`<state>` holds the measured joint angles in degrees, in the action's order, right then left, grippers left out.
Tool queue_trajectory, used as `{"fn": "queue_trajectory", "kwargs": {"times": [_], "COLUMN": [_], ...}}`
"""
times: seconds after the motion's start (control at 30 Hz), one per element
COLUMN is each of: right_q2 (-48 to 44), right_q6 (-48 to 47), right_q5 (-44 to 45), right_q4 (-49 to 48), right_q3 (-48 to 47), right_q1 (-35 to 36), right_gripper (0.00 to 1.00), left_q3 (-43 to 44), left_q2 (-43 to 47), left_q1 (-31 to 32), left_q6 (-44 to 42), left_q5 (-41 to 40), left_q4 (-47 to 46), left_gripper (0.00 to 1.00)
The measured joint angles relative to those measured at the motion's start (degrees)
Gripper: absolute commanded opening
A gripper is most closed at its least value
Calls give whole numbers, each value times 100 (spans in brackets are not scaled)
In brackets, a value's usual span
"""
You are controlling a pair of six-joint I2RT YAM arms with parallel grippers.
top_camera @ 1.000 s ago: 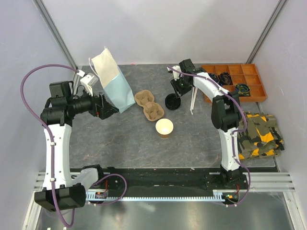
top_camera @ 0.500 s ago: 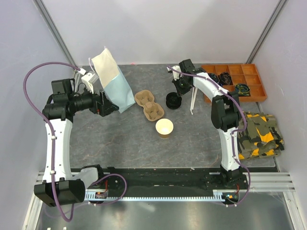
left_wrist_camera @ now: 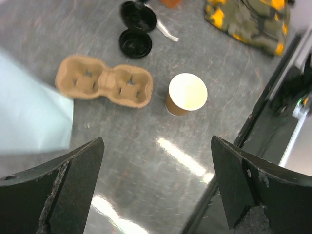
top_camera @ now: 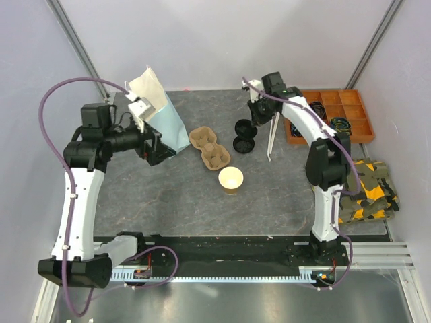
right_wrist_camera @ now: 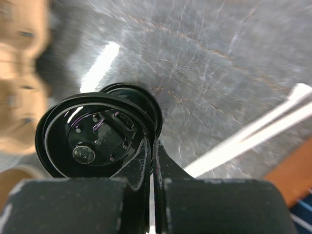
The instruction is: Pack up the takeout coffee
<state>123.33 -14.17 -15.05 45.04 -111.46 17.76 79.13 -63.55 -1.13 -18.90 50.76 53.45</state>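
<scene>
The tan paper cup (top_camera: 231, 179) stands open and lidless at mid-table, cream-white inside; it also shows in the left wrist view (left_wrist_camera: 187, 93). My right gripper (top_camera: 253, 121) is shut on the rim of a black round lid (top_camera: 244, 128) and holds it just above the table (right_wrist_camera: 97, 141), fingertips pinched together (right_wrist_camera: 151, 142). A second black lid (top_camera: 242, 145) lies on the table below it (right_wrist_camera: 155, 111). Both lids show in the left wrist view (left_wrist_camera: 138, 15) (left_wrist_camera: 135, 43). My left gripper (top_camera: 156, 149) is open and empty (left_wrist_camera: 157, 141), beside the light-blue bag (top_camera: 165, 124).
The tan pulp two-cup carrier (top_camera: 209, 148) lies between the bag and the lids (left_wrist_camera: 105, 83). White tongs (top_camera: 271, 138) lean right of the lids. An orange compartment tray (top_camera: 337, 114) sits back right, with a camouflage cloth (top_camera: 367, 188) at the right edge.
My right gripper has lifted one black lid off the table, uncovering a second lid beneath. My left arm has shifted right, closer to the bag.
</scene>
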Motion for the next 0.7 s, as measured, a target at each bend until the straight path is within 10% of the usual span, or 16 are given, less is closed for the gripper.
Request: {"fn": "queue_trajectory", "kwargs": {"times": [0.37,0.7], "right_q2": [-2063,-2129], "right_q6": [101,157], "right_q5": [-2406,-5149], "right_q4": [461,1495], "right_q3": [1086,2524], "right_q1": [-256,-216], "right_gripper": [0,0], "left_q3": [-643,-2216], "left_q2": [402,651], "left_q1": [2658,4118], "left_q6": [-2833,-5025], "left_q5": [-1084,-1128], "left_q4": [-1368,-3381], "left_gripper": [98,90]}}
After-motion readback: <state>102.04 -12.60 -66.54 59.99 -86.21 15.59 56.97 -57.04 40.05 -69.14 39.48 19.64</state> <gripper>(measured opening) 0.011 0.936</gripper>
